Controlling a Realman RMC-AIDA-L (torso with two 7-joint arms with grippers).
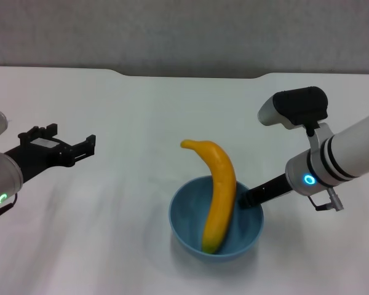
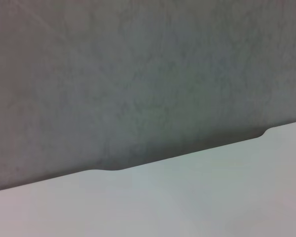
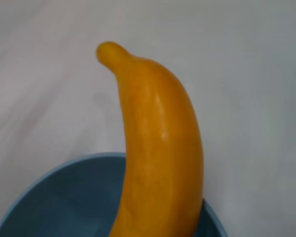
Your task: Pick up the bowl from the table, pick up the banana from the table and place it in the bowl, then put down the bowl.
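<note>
The banana (image 1: 218,195) already stands in the light-blue bowl (image 1: 190,233), its lower end down on the bowl's floor near the robot and its long axis leaning away, up and over the far rim, so the stem tip hangs out past the bowl towards the far edge of the white worktop (image 1: 123,110). The right gripper (image 1: 246,198) reaches in from the robot's right and meets the bowl at its right-hand rim, just beside the banana; its black jaws appear clamped on that rim, though the banana hides part of the contact. From the head view alone I cannot tell whether the bowl rests on the worktop or is held just above it. The right wrist view looks along the banana from close in, with the blue rim below it. The left gripper (image 1: 80,149) hangs well apart to the robot's left, above bare worktop, jaws apart and holding nothing. What remains, by my reading, is letting go of the bowl. That falls to the right arm, and since the banana leans away from the jaws, a gentle release should keep it from tipping out over the far rim.
</note>
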